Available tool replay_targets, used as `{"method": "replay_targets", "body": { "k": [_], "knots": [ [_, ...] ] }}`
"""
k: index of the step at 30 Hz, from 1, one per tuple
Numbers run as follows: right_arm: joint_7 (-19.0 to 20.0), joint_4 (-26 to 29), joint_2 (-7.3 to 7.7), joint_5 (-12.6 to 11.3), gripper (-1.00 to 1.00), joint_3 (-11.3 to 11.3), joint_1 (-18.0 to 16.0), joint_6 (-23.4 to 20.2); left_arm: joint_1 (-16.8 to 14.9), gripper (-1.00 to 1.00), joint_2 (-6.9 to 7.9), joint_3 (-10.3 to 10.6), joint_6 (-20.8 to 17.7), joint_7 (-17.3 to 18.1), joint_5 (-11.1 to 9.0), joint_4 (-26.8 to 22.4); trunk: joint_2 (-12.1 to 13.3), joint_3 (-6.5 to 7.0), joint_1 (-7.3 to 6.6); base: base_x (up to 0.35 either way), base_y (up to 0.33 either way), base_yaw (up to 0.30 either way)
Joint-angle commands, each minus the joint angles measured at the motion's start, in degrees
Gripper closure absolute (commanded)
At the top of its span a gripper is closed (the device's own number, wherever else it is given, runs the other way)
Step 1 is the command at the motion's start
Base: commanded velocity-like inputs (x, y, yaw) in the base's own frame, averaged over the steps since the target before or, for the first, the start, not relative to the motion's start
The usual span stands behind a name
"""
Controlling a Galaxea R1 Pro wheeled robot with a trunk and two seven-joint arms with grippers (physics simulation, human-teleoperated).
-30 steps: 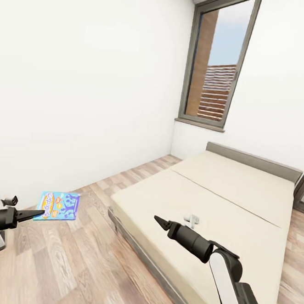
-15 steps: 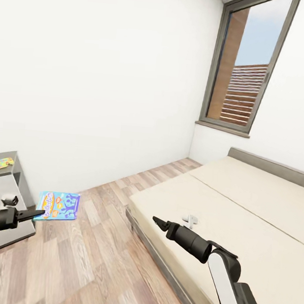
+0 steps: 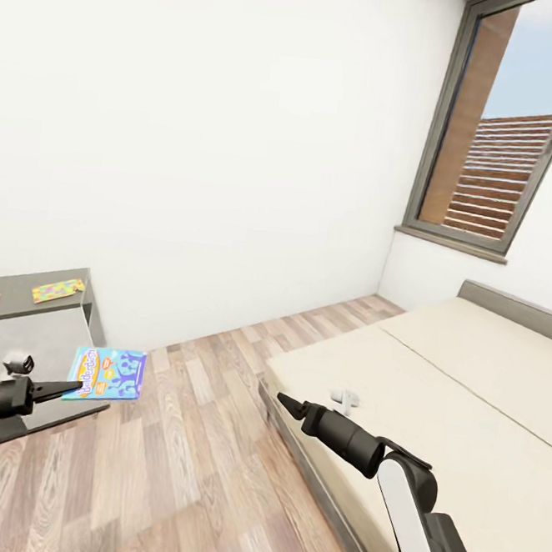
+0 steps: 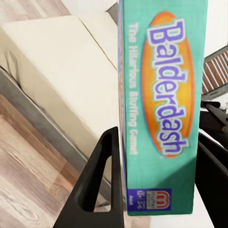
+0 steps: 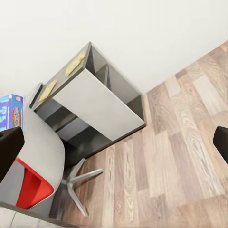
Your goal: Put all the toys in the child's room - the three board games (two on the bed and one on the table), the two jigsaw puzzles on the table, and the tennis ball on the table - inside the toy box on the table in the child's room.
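Left end effector (image 3: 69, 388) clamping blue board game (image 3: 107, 373), right end effector (image 3: 288, 403) open, empty, beside bed (image 3: 467, 393)

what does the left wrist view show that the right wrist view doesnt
Left wrist view: the cream bed and the printed edge of the board game, reading "Balderdash", held between the left gripper fingers. Right wrist view: the table with two jigsaw puzzles lying on its top, a red chair beside it, and the white wall. Both share the wood plank floor and the board game, which in the right wrist view is just a blue corner.
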State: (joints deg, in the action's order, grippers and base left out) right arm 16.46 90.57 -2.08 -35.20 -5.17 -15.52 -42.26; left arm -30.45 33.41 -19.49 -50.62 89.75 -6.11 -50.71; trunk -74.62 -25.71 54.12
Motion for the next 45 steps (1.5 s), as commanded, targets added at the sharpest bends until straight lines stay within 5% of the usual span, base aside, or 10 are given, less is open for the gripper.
{"method": "replay_targets", "body": {
  "k": [1,45],
  "knots": [
    [0.18,0.04,-0.03,0.04,-1.0,0.07,-0.03,-0.28,-0.04,1.0,0.0,-0.01,-0.56,0.25,0.02,0.0,0.38,0.09,-0.23,0.0,0.0,0.286],
    [0.19,0.04,-0.14,0.04,-1.0,-0.01,-0.02,-0.1,-0.04,1.0,-1.06,0.22,-0.62,0.25,0.04,0.04,18.02,6.74,-9.89,0.0,0.0,0.287]
  ]
}}
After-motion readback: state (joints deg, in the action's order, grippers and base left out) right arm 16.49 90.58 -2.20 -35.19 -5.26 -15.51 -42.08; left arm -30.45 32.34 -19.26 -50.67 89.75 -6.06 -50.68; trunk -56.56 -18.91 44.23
